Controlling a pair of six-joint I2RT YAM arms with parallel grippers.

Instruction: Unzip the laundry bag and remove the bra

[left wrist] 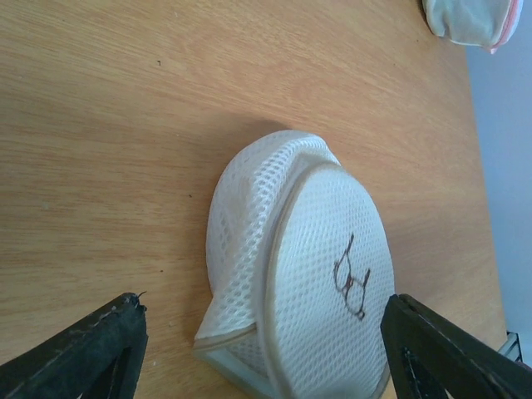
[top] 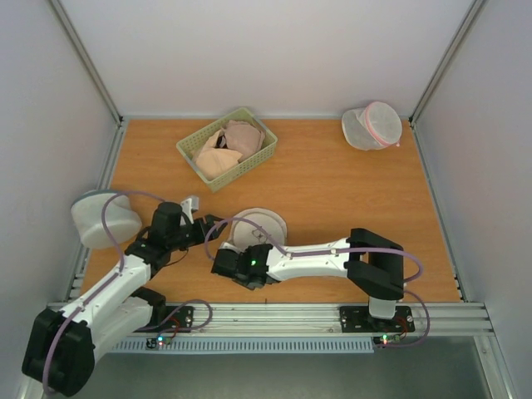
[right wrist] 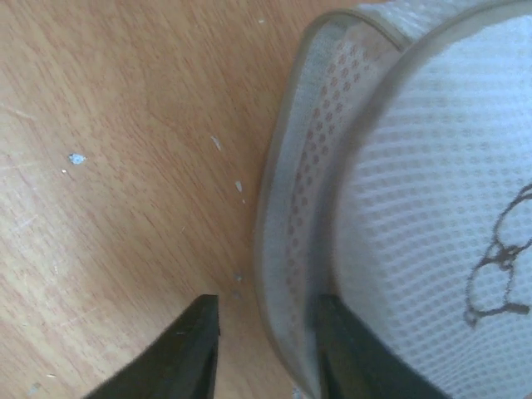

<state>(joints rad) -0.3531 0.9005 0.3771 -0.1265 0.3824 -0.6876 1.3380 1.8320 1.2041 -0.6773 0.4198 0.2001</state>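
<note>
Wood-grain surface [top: 332, 199], white walls on three sides. Laundry bag [left wrist: 307, 274] lies flat near the middle of the near half, round face up, between the two arms' wrists. It's round, so there is no long axis to line up on. What matters is the zip, not the dark bra drawing [left wrist: 353, 287] on the top face.

Left claw [left wrist: 266, 301]: wide open, holding nothing. The bag sits straight ahead of it, centred on the gap but beyond the tips. The mesh side wall faces this claw and the drawing lies on the far half of the face.

Right claw [right wrist: 268, 303]: fingers only narrowly parted, down at the surface on the bag's near edge. The grey rim band runs into the gap and one finger lies against it. Can't tell if it actually pinches mesh. From here the drawing is off to the side, across the face, not between the fingers.

My read: the right arm is nearer and is at the rim, but no zip pull shows there. Bag looks zipped and no bra is out of it. The next move needs one claw on the pull while the other pins the rim.

Elsewhere: green basket [top: 226, 147] with pinkish garments far left of centre, pink-zip mesh bag [top: 372, 125] at the far right corner, greyish mesh bag [top: 104, 218] by the left edge. All sit well apart from the claws.
</note>
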